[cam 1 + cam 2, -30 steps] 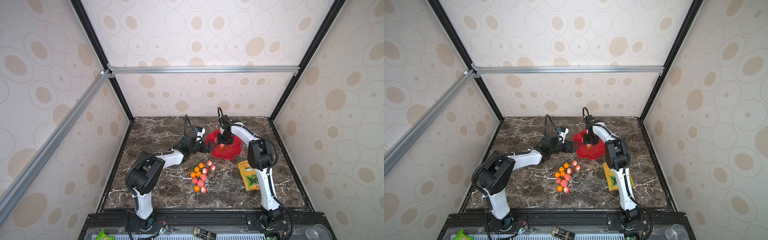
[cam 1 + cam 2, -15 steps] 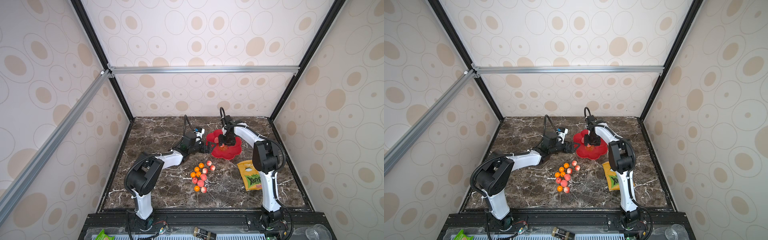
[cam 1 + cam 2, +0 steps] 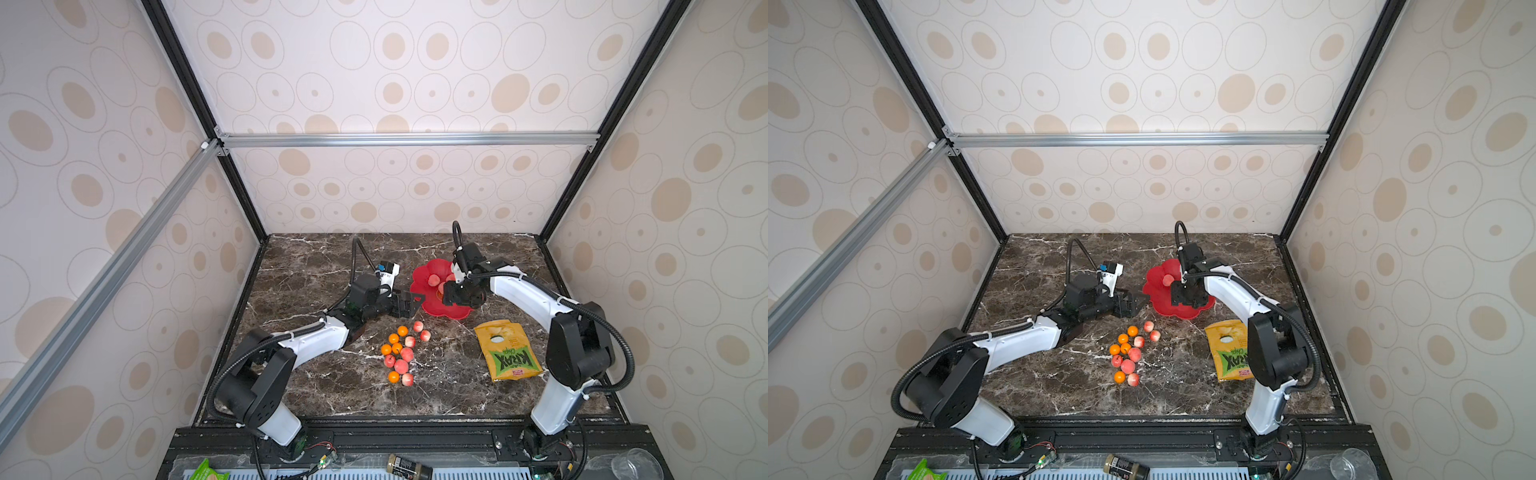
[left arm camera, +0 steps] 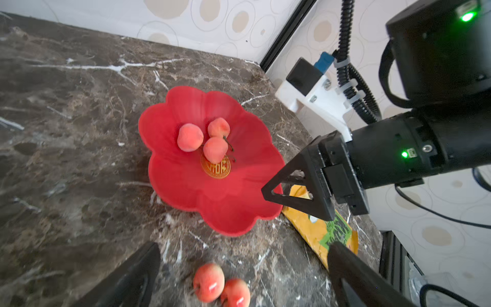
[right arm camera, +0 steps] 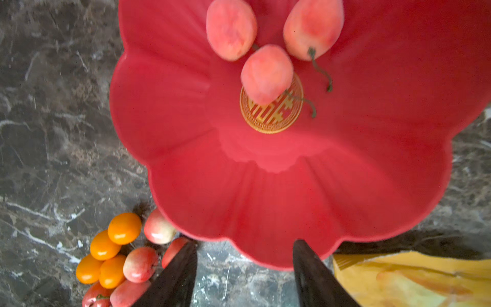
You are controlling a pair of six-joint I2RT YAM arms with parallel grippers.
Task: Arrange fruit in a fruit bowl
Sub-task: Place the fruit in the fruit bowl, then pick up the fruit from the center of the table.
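Note:
The red scalloped fruit bowl point(image 3: 428, 305) point(image 3: 1156, 301) stands right of the table's middle. Three pink peach-like fruit point(image 4: 190, 137) point(image 5: 267, 74) lie in it by the gold emblem point(image 5: 271, 117). The other fruit, pink and orange, lie in a loose cluster point(image 3: 399, 353) point(image 3: 1127, 355) on the marble in front of the bowl. My right gripper point(image 3: 457, 297) point(image 5: 245, 245) hangs open above the bowl's near rim, holding nothing. My left gripper point(image 3: 409, 301) point(image 4: 243, 252) is wide open low at the bowl's left side, with two peaches point(image 4: 208, 281) just before it.
A yellow-green snack bag point(image 3: 507, 351) point(image 3: 1231, 353) lies flat to the right of the bowl, close to the right arm. Patterned walls close in the back and both sides. On the front ledge sit a dark jar point(image 3: 409, 467) and a clear cup point(image 3: 636, 463).
My right gripper has drawn back from over the bowl's middle toward its near rim. The left arm has drawn back a little.

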